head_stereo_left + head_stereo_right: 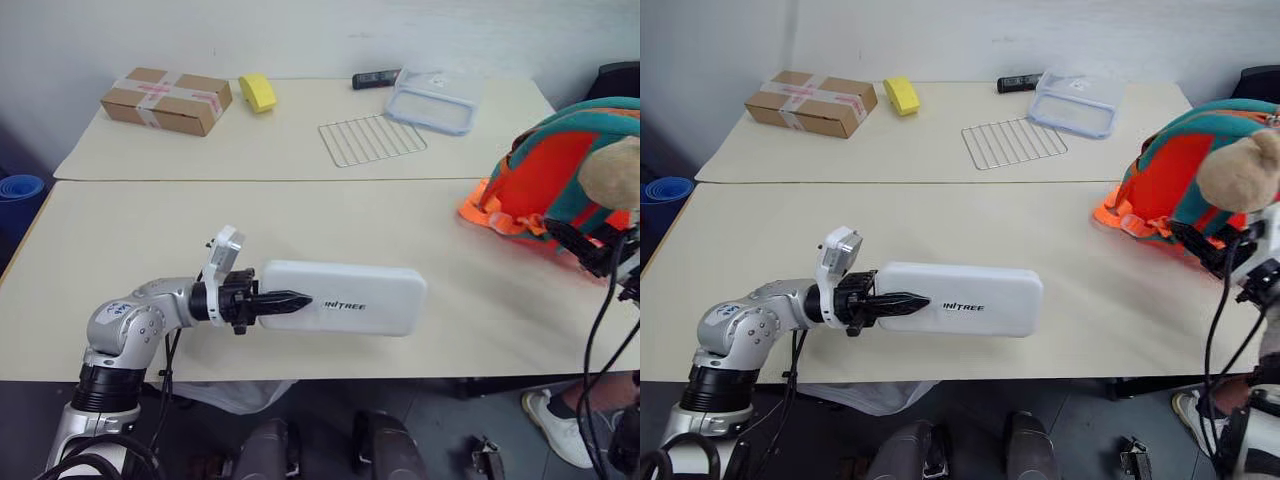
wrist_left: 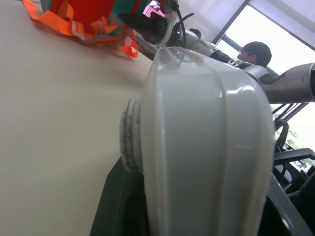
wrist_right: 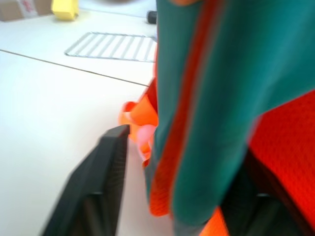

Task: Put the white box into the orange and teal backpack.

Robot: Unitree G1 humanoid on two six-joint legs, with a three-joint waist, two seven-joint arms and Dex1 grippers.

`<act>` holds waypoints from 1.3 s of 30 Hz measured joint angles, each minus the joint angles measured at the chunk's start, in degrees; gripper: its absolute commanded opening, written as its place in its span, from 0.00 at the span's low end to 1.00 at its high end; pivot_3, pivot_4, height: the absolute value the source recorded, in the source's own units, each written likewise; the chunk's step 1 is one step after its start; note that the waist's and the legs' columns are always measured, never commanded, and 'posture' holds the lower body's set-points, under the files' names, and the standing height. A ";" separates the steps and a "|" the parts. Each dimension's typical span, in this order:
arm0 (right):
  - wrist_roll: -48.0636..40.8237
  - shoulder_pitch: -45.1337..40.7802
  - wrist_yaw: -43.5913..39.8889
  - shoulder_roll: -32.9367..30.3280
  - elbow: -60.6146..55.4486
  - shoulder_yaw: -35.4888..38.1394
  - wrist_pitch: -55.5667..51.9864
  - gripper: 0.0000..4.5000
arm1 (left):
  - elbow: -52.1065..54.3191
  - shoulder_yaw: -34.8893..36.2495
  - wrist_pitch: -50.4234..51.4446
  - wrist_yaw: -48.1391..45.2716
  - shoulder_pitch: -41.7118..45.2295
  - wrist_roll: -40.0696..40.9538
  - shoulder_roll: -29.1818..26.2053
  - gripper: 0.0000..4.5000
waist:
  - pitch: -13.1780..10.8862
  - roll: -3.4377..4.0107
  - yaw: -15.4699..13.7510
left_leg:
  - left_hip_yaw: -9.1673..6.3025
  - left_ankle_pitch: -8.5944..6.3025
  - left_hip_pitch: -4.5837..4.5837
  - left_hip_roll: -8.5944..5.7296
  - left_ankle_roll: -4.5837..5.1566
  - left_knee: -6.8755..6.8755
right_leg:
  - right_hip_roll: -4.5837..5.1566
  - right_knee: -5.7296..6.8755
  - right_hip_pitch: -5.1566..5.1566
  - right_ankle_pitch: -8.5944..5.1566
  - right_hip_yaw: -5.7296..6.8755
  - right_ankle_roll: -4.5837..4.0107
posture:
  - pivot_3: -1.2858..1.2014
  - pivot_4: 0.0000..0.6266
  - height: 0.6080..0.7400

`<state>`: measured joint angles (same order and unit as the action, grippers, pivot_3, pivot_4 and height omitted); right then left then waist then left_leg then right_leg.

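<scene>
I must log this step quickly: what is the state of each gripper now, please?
Left gripper: closed on the white box, held above the table.
Right gripper: closing on the orange and teal backpack.

I lose the backpack [image 1: 560, 165] past the frame's right edge. The white box [image 1: 345, 297] hides part of my left gripper [image 1: 285, 300]; backpack fabric covers my right gripper [image 3: 177, 196].

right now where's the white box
In the head view the white box is near the table's front edge, held at its left end by the left gripper, with the orange and teal backpack to its right.
</scene>
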<state>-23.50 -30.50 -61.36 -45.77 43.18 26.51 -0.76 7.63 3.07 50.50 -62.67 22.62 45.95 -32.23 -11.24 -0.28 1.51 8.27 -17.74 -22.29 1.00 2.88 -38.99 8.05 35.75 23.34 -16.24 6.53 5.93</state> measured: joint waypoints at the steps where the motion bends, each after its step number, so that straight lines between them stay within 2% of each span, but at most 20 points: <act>1: -0.09 -0.10 0.04 1.27 -0.46 -0.22 0.53 0.24 | -0.17 0.58 -0.01 0.35 -0.01 0.03 0.03 0.27 | 0.00 0.00 0.02 | 0.00 0.00 0.00 0.00 0.00 0.00 | 0.00 -0.02 0.00 0.00 0.00 0.00 | 0.52 0.24 1.00; 4: -1.06 -0.15 0.89 6.49 -3.35 -0.99 1.01 0.01 | -0.95 1.70 -0.09 1.47 -0.02 0.07 0.27 0.27 | 0.00 0.00 0.12 | 0.01 0.00 0.01 0.01 -0.01 -0.02 | 0.01 0.01 0.00 0.00 -0.04 0.00 | 0.52 0.24 1.00; 9: -3.37 0.14 2.97 13.35 -11.52 -2.65 -0.74 0.01 | -3.44 2.13 -1.03 2.19 -0.03 -0.02 0.90 0.27 | -0.02 0.04 0.27 | 0.09 -0.02 0.00 0.11 -0.09 0.02 | -0.01 0.21 0.12 0.00 -0.15 0.00 | 0.52 0.24 1.00; 13: -10.88 3.78 5.00 18.63 -30.06 -6.78 -11.25 0.01 | -7.63 3.79 -3.35 2.17 0.08 -0.98 0.23 0.27 | -0.03 0.06 0.20 | 0.08 -0.09 -0.04 0.33 -0.27 0.01 | -0.21 0.22 0.17 -0.03 -0.16 -0.06 | 0.52 0.24 1.00; 18: -28.65 11.97 11.08 19.19 -56.95 -12.82 -32.28 0.01 | -12.74 7.06 -5.63 1.70 0.37 -1.90 -3.24 0.27 | -0.04 0.08 0.27 | 0.07 -0.24 -0.11 0.59 -0.51 0.05 | -0.39 0.22 0.32 -0.14 -0.16 -0.27 | 0.52 0.24 1.00; 21: -39.57 16.06 12.12 13.81 -66.98 -14.07 -41.68 0.01 | -12.75 8.06 -5.77 0.68 -0.08 -1.72 -4.62 0.27 | -0.05 0.07 0.01 | 0.07 -0.31 -0.13 0.59 -0.45 0.05 | -0.38 0.15 0.32 -0.15 -0.14 -0.29 | 0.52 0.24 1.00; 25: -56.34 23.74 12.53 1.18 -75.10 -10.76 -51.93 0.01 | -13.18 13.73 -4.92 -0.66 -1.44 -0.37 -9.25 0.27 | -0.05 -0.05 -0.23 | 0.07 -0.54 -0.15 0.58 -0.29 0.01 | -0.27 -0.16 0.31 -0.15 -0.15 -0.30 | 0.52 0.24 1.00; 29: -64.88 29.99 11.96 -6.58 -78.53 -6.42 -55.95 0.01 | -12.02 18.67 -2.93 -1.08 -1.65 3.78 -10.24 0.27 | -0.04 -0.12 -0.34 | 0.07 -0.64 -0.12 0.56 -0.23 0.01 | -0.19 -0.24 0.23 -0.15 -0.15 -0.29 | 0.52 0.24 1.00; 34: -62.76 33.14 9.37 -9.63 -76.23 -2.48 -56.41 0.01 | -7.21 22.72 -0.01 -0.60 -1.88 9.52 -10.60 0.27 | -0.05 -0.28 -0.98 | 0.10 -0.64 -0.11 0.56 -0.23 -0.02 | -0.20 -0.24 0.22 -0.14 -0.16 -0.27 | 0.52 0.24 1.00; 39: -57.00 31.39 7.06 -9.32 -73.89 -4.09 -54.75 0.01 | -1.18 22.55 1.48 0.02 -0.47 13.58 -10.53 0.27 | -0.05 -0.28 -1.60 | 0.11 -0.60 -0.10 0.56 -0.28 -0.03 | -0.27 -0.20 0.23 -0.14 -0.15 -0.27 | 0.52 0.24 1.00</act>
<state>-80.50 0.90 -54.30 -55.09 -30.71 22.42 -55.51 6.46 25.62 51.97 -62.66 22.15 59.54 -42.76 -11.28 -0.56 -0.09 8.39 -18.34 -22.40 1.56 2.59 -39.02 7.77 35.55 23.57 -16.38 6.38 5.66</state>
